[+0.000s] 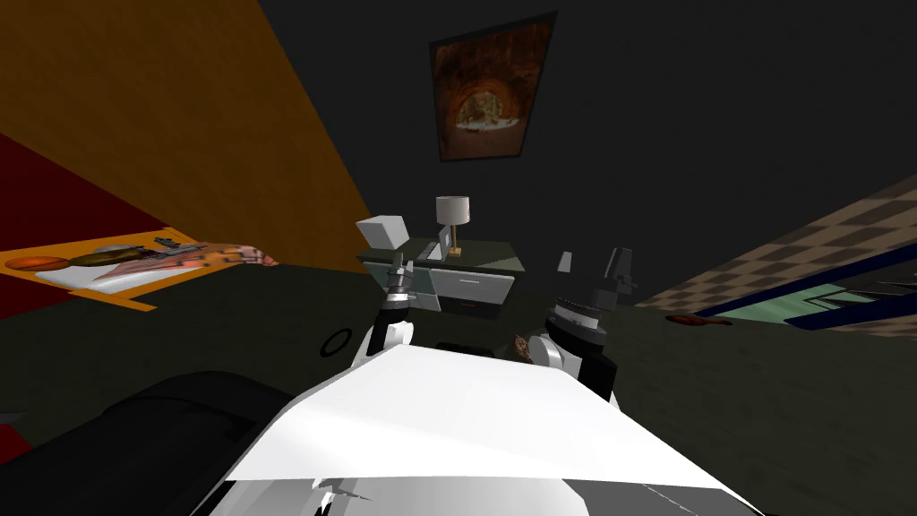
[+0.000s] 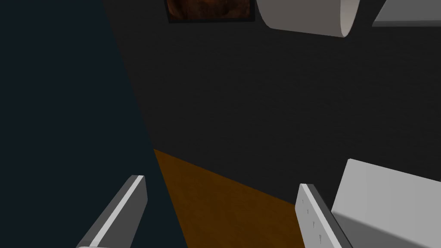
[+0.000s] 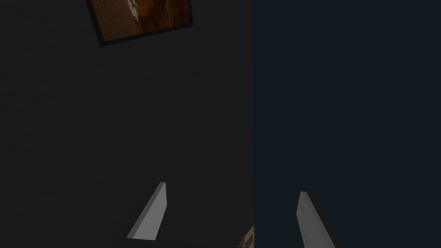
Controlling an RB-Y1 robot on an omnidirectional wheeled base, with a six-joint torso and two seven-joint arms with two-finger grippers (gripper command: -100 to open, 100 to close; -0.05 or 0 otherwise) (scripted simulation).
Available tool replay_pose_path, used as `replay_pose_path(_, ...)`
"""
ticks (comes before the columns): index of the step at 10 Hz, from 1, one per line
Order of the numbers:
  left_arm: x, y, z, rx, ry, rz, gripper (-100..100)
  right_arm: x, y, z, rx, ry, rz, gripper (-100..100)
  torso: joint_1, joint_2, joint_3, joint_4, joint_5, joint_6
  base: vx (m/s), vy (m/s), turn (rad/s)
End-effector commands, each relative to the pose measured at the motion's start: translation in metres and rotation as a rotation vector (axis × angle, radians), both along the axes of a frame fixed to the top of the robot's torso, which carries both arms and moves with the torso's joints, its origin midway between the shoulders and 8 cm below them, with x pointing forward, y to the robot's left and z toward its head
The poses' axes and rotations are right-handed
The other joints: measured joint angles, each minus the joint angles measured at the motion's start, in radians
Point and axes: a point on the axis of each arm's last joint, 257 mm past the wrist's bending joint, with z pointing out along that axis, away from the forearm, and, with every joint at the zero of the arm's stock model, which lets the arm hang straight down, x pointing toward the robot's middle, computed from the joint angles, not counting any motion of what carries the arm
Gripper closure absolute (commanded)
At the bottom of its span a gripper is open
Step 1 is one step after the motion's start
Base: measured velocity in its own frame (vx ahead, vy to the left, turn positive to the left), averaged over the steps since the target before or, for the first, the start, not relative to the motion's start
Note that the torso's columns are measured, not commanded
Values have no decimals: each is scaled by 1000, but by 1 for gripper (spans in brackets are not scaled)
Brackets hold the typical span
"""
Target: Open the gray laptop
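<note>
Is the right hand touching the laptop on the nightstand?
Apart. The right wrist view shows the right hand open and empty; in the head view the laptop sits on the nightstand, well left of that arm.

Lamp (image 1: 453, 210) on nightstand (image 1: 472, 288) — picture (image 1: 488, 85) above

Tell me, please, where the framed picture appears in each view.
Head view: framed picture high on the dark wall, above the lamp.
Left wrist view: its lower strip, beside the lamp.
Right wrist view: tilted, beyond the right end effector.
Shared landmark: the dark wall.
</note>
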Motion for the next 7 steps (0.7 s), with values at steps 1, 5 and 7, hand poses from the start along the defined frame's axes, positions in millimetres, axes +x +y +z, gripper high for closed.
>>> replay_pose_path(1,0,0,0,0,0,0,0,0,0,0,0,0,0,0,0,40,-82,41,0,0,0,0,0)
replay_pose_path(5,0,0,0,0,0,0,0,0,0,0,0,0,0,0,0,322,-644,322,0,0,0,0,0)
replay_pose_path(7,0,0,0,0,0,0,0,0,0,0,0,0,0,0,0,470,-939,470,0,0,0,0,0)
